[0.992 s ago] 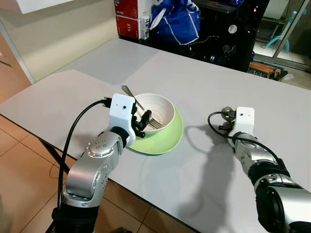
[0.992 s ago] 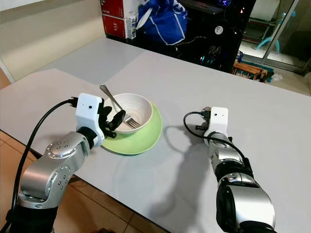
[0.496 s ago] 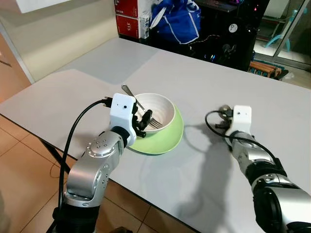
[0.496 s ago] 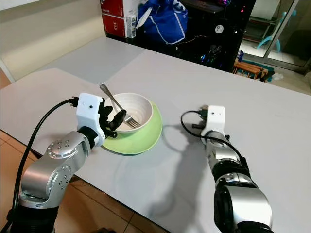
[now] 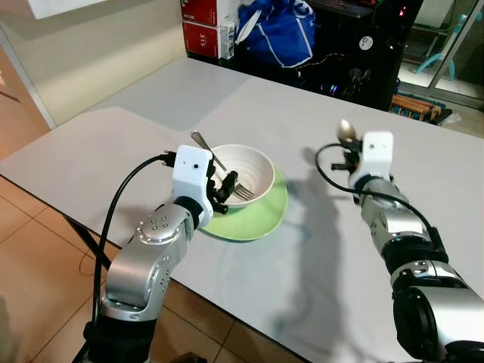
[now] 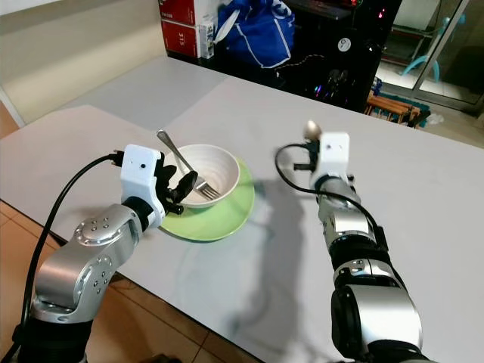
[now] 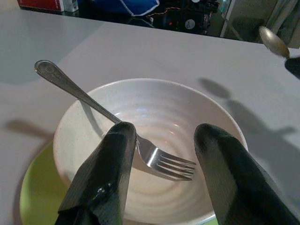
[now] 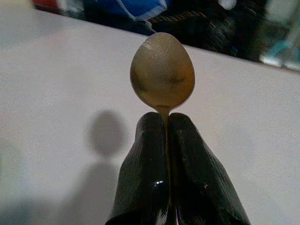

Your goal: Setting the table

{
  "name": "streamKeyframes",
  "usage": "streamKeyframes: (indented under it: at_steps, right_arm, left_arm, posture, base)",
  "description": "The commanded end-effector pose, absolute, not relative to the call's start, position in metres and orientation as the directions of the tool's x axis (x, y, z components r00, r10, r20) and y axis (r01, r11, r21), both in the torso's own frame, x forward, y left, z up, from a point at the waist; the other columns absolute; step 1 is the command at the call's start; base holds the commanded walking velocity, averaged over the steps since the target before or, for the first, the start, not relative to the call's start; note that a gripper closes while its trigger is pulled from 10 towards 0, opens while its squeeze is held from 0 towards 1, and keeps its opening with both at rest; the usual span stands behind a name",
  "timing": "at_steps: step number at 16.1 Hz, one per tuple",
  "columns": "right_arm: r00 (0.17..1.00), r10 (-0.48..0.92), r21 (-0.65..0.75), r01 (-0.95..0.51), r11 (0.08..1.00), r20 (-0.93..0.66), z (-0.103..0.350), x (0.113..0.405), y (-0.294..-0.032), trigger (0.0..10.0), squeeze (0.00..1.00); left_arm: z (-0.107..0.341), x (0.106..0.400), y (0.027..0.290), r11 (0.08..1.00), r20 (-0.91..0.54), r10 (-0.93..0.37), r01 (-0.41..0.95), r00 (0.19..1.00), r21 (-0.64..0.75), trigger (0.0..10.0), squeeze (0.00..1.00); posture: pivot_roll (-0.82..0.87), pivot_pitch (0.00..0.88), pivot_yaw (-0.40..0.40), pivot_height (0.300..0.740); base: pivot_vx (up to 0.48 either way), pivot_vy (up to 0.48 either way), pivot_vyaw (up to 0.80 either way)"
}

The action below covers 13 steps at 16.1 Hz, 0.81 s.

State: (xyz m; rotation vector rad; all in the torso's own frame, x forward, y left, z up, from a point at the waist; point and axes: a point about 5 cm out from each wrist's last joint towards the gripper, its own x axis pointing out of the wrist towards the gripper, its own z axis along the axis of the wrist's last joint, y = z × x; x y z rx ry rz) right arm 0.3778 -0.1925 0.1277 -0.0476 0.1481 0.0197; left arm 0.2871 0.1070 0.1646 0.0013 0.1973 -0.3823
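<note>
Pinching a spoon (image 8: pixel 162 77) by its neck between two fingers pressed tight together, the right gripper (image 8: pixel 166 123) holds it bowl-end up, clear of the grey table (image 5: pixel 318 249). In the head views the spoon's bowl pokes out above the white wrist housing, to the right of the place setting and apart from it. Gripping so close to the bowl leaves the handle hidden behind the fingers, which probably keeps the spoon from swinging while it is carried; it also suggests the spoon will need to be tipped down before it can lie flat.

The left gripper (image 7: pixel 159 140) hangs over the near rim of the white bowl (image 7: pixel 197 110), its fingers spread apart, one on each side of the fork (image 7: pixel 112 119). The fork leans in the bowl, tines down on the inner wall and handle slanting up over the rim on the far side. Neither finger (image 7: pixel 105 178) can be said to press on the fork; one sits right beside its neck, and whether they touch is unclear. With the jaws straddling the neck like that, the hand looks placed either to take the fork or to have let it go.

The bowl stands on a green plate (image 5: pixel 261 223) near the table's front edge. Cutlery inside a bowl is not a finished setting, so the task seems partway through.
</note>
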Motion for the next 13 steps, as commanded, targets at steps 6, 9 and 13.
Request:
streamKeyframes:
  at_steps: [6, 9, 13]
  right_arm:
    - [0.928, 0.374, -0.271, -0.357, 0.894, 0.012, 0.189, 0.368, -0.204, 0.0, 0.00]
    - [0.872, 0.485, -0.396, -0.471, 0.789, -0.072, 0.192, 0.358, -0.216, 0.0, 0.00]
    - [0.760, 0.614, -0.526, -0.619, 0.583, -0.214, 0.188, 0.344, -0.211, 0.0, 0.00]
  left_arm:
    - [0.166, 0.291, 0.105, 0.926, -0.181, -0.375, 0.378, 0.909, -0.024, 10.0, 0.00]
    - [0.167, 0.291, 0.103, 0.924, -0.178, -0.379, 0.381, 0.908, -0.026, 10.0, 0.00]
    - [0.168, 0.293, 0.103, 0.924, -0.168, -0.380, 0.381, 0.910, -0.023, 10.0, 0.00]
  posture:
    - [-0.03, 0.000, 0.000, 0.740]
    - [-0.04, 0.000, -0.004, 0.740]
    - [-0.03, 0.000, -0.008, 0.740]
  base:
    - [0.000, 0.000, 0.00]
    - [0.000, 0.000, 0.00]
    - [0.000, 0.000, 0.00]
